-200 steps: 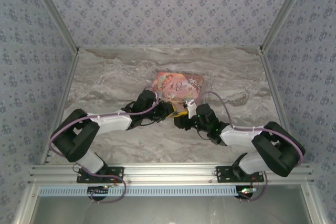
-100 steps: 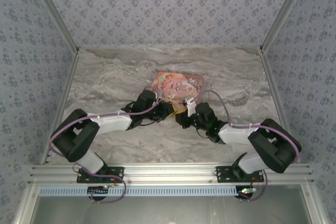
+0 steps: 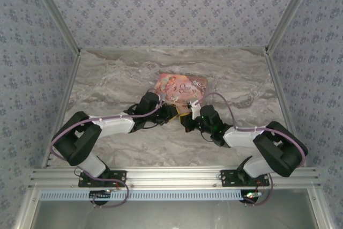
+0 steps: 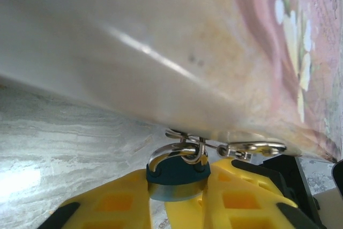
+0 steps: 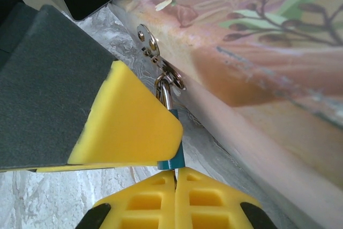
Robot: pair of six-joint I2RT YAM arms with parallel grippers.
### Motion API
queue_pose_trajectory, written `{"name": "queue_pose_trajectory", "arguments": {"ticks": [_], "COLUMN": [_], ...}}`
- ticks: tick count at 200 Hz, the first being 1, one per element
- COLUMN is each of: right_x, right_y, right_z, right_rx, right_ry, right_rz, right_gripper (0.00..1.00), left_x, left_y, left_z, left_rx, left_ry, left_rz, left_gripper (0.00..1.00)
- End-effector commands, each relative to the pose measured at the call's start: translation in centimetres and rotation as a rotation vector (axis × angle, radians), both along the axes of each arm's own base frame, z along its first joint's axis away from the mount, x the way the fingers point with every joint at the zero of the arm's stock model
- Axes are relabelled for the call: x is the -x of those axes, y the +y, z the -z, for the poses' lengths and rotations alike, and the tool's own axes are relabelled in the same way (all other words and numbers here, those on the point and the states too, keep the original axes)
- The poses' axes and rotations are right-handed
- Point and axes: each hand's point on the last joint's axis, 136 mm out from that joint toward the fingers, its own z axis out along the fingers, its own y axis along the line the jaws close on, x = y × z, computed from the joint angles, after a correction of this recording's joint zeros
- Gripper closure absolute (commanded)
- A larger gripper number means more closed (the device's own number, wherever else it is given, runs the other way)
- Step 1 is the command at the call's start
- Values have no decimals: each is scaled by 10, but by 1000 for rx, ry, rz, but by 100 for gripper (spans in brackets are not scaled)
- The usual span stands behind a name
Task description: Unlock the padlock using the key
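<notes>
Currently, my left claw: clamped on blue padlock (hooked to the tin)
My right claw: fingers pressed together, tips at padlock

The overhead view is lit evenly. In the left wrist view the tin is blurred, the padlock is rendered sharper, and glare is thrown on the table.

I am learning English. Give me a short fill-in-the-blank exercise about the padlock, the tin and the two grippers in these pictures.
1. The padlock held by the left gripper is ___ in colour.
2. Its ___ hooks through the metal clasp on the pink tin.
3. The right gripper has its fingers pressed together; they are ___ in colour.
Missing words: blue; shackle; yellow.
</notes>
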Motion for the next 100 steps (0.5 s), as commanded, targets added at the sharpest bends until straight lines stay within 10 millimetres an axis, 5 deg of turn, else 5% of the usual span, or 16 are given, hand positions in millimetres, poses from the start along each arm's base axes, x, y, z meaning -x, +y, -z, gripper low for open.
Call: {"name": "queue_pose_trajectory", "arguments": {"ticks": [1,37,100], "right_x": [-7,-9,-1], "right_y": [3,2,21], "right_z": [-11,-5,-9], "right_rx": [-57,-110,-222], "right_ry": [4,103,279], "right_rz": [31,103,141], "right_gripper": [100,100,100], "left_x": [2,1,4], "left_y": [-15,0,33], "left_z": [-34,-34,-24], "left_rx": [86,43,18], "left_ry": [-46,-68,-32], "left_rz": [54,20,-101], "left_gripper": [68,47,34]}}
